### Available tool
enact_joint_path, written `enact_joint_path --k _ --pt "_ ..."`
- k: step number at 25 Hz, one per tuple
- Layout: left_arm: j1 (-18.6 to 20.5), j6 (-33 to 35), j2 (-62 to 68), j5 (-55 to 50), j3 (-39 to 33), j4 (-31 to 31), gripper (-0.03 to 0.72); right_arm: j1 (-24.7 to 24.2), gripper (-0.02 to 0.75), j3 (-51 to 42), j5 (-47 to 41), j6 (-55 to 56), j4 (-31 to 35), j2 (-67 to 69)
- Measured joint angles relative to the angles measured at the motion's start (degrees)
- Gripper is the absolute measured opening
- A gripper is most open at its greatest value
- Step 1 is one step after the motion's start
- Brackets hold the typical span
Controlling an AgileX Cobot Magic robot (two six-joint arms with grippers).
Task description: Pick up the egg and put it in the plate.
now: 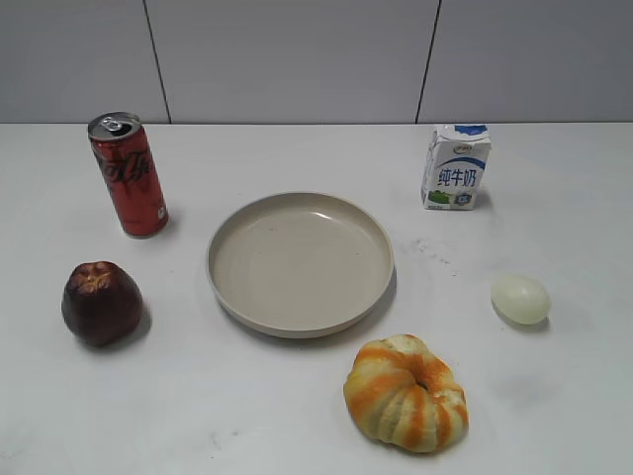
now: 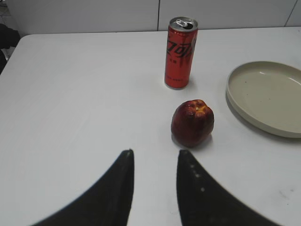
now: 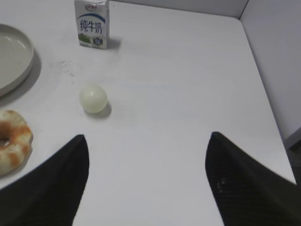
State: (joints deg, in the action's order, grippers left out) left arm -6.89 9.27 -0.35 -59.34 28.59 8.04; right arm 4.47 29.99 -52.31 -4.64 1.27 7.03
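Note:
The egg [image 1: 520, 298] is a small pale cream ovoid lying on the white table to the right of the plate [image 1: 232, 233]. It also shows in the right wrist view [image 3: 93, 98], beyond and left of my right gripper [image 3: 146, 137], which is wide open and empty. The plate is a large beige dish in the middle of the table, empty; its rim shows in the left wrist view [image 2: 235, 101] and the right wrist view [image 3: 26, 66]. My left gripper [image 2: 155, 153] is open and empty, just short of the apple. Neither gripper shows in the exterior view.
A red soda can [image 1: 129, 175] stands back left, a dark red apple [image 1: 101, 303] front left, a milk carton [image 1: 456, 167] back right, and an orange-striped pumpkin-shaped thing [image 1: 406, 392] in front of the plate. A wall panel [image 3: 277, 56] borders the table's right side.

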Motion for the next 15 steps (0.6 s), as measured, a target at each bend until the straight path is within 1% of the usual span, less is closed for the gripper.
enact_joint_path --k 3,7,11,15 --pt "0.0 0.0 0.0 0.0 0.0 0.0 0.230 0.0 0.584 0.0 7.2 0.0 0.0 7.5" --pt "0.0 0.0 0.0 0.0 0.0 0.0 0.230 0.0 0.584 1.1 13.9 0.0 1.4 21.3" --pt "0.0 0.0 0.0 0.0 0.0 0.0 0.230 0.0 0.584 5.4 15.4 -0.5 4.9 37.4" --pt "0.0 0.0 0.0 0.0 0.0 0.0 0.230 0.0 0.584 12.0 13.2 -7.4 9.7 52.0"
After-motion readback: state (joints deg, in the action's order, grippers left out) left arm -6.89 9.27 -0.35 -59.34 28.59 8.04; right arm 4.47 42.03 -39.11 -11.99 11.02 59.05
